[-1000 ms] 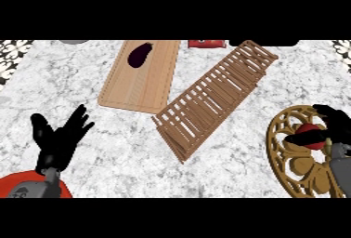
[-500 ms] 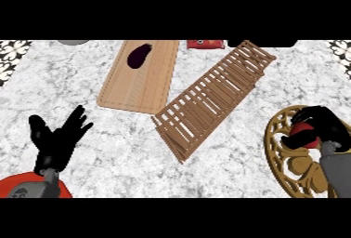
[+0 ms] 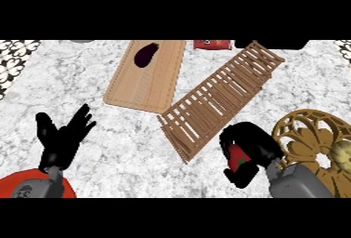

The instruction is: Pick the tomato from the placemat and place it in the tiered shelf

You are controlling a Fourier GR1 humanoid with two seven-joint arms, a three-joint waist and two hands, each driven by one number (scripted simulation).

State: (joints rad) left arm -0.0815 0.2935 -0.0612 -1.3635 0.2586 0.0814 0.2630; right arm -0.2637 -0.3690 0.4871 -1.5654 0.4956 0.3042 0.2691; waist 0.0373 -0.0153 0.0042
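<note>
Tomato in right hand, lower right of frame: fingers curled round it, only a red patch shows. We note it sits just left of the placemat, which is cut by the right edge. Tiered shelf lies just up-left of this hand, long axis running lower left to upper right. Left hand rests open, fingers spread, lower left over the desk, well apart. We cannot separate the shelf's tiers from above.

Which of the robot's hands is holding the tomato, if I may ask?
The right hand, curled round the red tomato near the slatted shelf; the left hand rests open.
</note>
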